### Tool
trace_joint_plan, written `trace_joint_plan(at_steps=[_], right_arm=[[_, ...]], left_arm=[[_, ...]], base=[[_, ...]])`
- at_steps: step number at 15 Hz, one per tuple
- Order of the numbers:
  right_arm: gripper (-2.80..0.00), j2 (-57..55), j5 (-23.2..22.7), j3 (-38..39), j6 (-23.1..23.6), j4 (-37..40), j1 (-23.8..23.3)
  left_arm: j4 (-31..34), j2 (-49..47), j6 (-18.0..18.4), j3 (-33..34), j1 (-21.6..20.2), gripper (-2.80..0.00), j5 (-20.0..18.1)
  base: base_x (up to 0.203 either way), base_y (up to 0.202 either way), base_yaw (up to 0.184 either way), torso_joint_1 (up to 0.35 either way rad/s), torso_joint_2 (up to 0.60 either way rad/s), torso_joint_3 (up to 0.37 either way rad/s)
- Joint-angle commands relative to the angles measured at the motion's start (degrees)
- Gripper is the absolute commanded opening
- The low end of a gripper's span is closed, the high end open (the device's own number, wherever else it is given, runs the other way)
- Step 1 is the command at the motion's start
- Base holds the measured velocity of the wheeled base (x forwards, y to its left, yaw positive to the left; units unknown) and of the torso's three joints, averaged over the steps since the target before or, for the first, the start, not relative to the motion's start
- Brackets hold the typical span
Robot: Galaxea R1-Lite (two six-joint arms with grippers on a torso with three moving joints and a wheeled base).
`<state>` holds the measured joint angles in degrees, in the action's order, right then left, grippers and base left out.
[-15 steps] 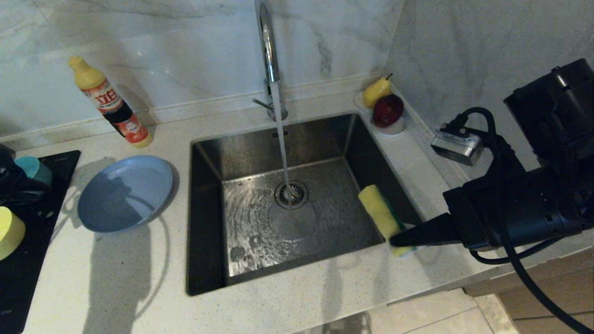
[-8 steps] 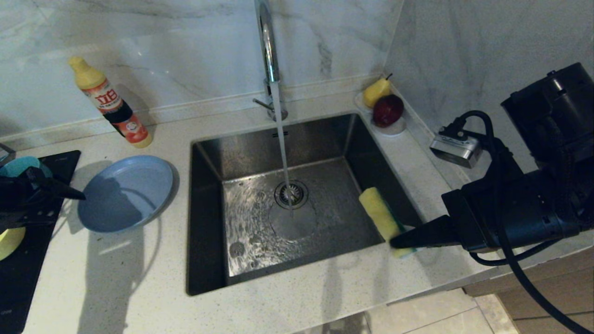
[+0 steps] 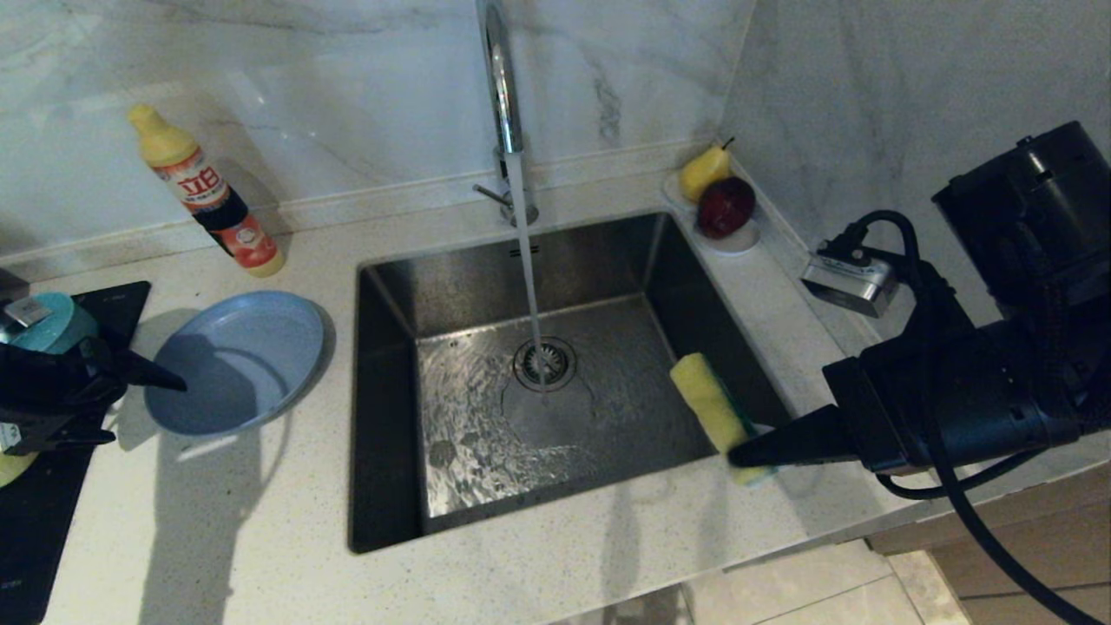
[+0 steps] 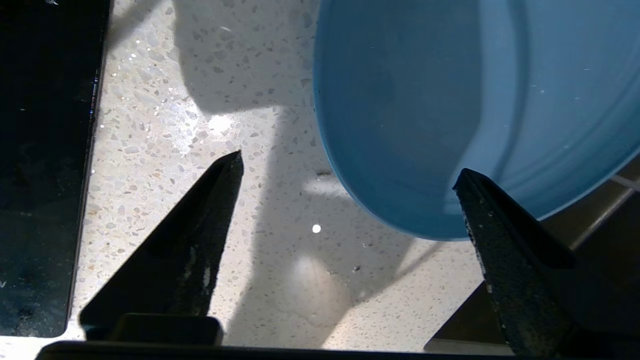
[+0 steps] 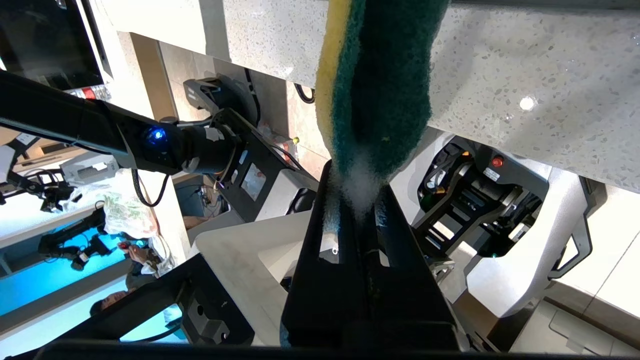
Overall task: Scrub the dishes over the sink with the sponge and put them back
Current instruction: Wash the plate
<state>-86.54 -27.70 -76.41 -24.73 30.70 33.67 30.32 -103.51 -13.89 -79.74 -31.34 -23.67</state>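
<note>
The sponge [image 3: 720, 415] hangs over the sink's [image 3: 391, 408] right edge just as it did a second ago, the right gripper [image 3: 748, 451] clamped tight on its near end, while the left gripper [image 3: 139, 395] has slid in from the counter's left edge, its fingers now spread wide and empty at the plate's [image 3: 247, 360] left rim. Teal bowl [image 3: 54, 321] sits on the black hob [image 3: 43, 503] at far left. Water runs from the tap [image 3: 502, 95] onto the drain, speckled stone counter [image 3: 260, 521], marble walls behind.
</note>
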Motion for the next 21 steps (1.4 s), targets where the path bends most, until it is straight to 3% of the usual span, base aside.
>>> trace_joint_plan(at_steps=[1, 6, 14, 18, 21], right_arm=[[-2.8, -0.23, -0.16, 0.12, -0.15, 0.15, -0.01], [-2.8, -0.64, -0.16, 0.31, -0.12, 0.15, -0.01], [-2.8, -1.08, -0.16, 0.3, 0.03, 0.08, -0.18], [-2.8, -1.3, -0.11, 0.59, 0.03, 0.15, -0.33], [-2.8, -1.6, 0.01, 1.86, 0.03, -1.04, -0.36]], left_arm=[[0.18, -1.11, 0.02, -0.02, -0.03, 0.0, -0.12], [-0.21, -3.24, 0.08, 1.49, 0.33, 0.0, 1.44], [-8.62, -3.72, -5.02, 1.82, 2.39, 0.0, 1.35], [-9.31, -4.85, -5.97, 1.56, 2.77, 0.0, 1.04], [-9.39, -5.82, -9.19, -0.41, 3.56, 0.0, 0.75]], base=[[0.0, 0.0, 0.0, 0.0, 0.0, 0.0], [0.0, 0.0, 0.0, 0.0, 0.0, 0.0], [0.0, 0.0, 0.0, 0.0, 0.0, 0.0], [0.0, 0.0, 0.0, 0.0, 0.0, 0.0], [0.0, 0.0, 0.0, 0.0, 0.0, 0.0]])
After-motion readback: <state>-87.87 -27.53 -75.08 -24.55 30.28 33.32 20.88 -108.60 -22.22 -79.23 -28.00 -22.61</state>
